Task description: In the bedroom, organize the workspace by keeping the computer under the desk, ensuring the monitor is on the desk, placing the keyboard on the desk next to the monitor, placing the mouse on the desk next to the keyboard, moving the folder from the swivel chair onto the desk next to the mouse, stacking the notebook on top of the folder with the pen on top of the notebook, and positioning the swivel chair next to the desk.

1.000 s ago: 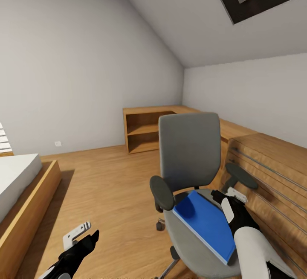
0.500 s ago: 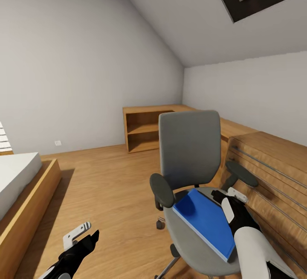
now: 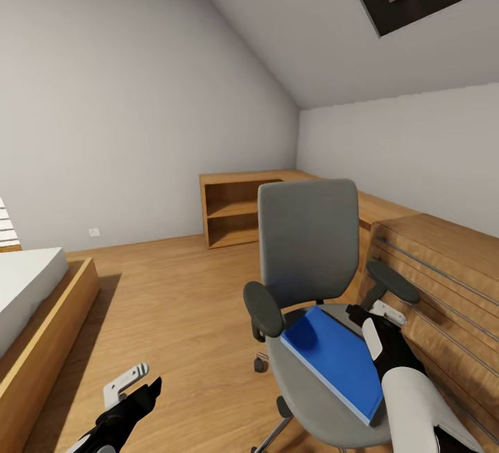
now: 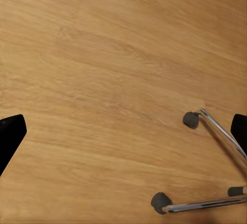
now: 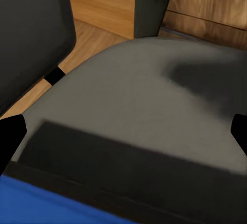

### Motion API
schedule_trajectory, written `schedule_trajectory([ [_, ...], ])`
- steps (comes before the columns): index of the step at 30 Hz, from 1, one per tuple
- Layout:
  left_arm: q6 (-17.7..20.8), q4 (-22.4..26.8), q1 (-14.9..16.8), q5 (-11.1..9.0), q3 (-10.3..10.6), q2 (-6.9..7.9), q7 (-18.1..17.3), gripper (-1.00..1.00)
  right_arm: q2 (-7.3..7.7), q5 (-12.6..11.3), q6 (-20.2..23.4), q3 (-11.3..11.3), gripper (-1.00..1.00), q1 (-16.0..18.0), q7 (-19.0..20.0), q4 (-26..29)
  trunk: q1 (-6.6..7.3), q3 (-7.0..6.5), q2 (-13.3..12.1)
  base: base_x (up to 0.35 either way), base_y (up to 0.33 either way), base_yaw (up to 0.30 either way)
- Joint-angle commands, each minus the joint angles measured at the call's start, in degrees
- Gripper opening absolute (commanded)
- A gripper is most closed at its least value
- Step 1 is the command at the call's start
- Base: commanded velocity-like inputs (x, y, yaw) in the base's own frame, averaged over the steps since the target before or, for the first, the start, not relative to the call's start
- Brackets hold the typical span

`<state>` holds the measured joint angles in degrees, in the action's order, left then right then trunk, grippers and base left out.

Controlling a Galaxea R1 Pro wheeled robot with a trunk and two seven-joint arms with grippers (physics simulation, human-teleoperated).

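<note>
Centrally in the head view, the swivel chair [image 3: 308,266] is seen on the light wood floor [image 3: 173,300] of the bedroom, its grey back upright and its black armrests to either side. The folder [image 3: 333,359], bright blue with a thin white edge, is laid flat on the grey seat, slightly askew. The right gripper [image 3: 367,321] is held at the folder's far right corner, just beside the right armrest; in the right wrist view its two fingertips are seen spread wide apart at the picture's edges, so it is released and nothing is grasped, with the seat and a strip of the folder [image 5: 46,208] between them. The left gripper [image 3: 128,387] is held low over the floor, well apart from the chair, also spread open and empty. In the left wrist view the chair's chrome base legs and castors [image 4: 190,119] are seen on the floor. A low light-wood cabinet [image 3: 239,207] is set against the far wall, and a bed [image 3: 28,300] is at the left.
</note>
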<state>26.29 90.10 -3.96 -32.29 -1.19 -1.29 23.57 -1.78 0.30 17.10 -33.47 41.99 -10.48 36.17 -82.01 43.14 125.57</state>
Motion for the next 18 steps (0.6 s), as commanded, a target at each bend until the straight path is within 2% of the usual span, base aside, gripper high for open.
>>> schedule_trajectory([
  [1,0.2,0.1,0.0,-0.6,-0.1,-0.03,0.3,1.0,-0.06,0.0,0.3,-0.2,1.0,0.0,-0.1,0.2,0.0,0.05,0.0,0.0,0.0,0.0],
  [12,0.2,0.0,0.0,-0.5,0.0,-0.03,0.3,1.0,-0.08,0.0,0.4,-0.2,1.0,0.0,-0.2,0.3,0.0,0.05,0.0,0.006,0.0,0.0],
  [18,0.1,0.0,0.0,-0.5,0.0,-0.03,0.2,1.0,-0.19,0.1,0.5,-0.2,1.0,0.0,-0.2,0.3,0.0,0.05,0.0,0.153,0.0,0.0],
])
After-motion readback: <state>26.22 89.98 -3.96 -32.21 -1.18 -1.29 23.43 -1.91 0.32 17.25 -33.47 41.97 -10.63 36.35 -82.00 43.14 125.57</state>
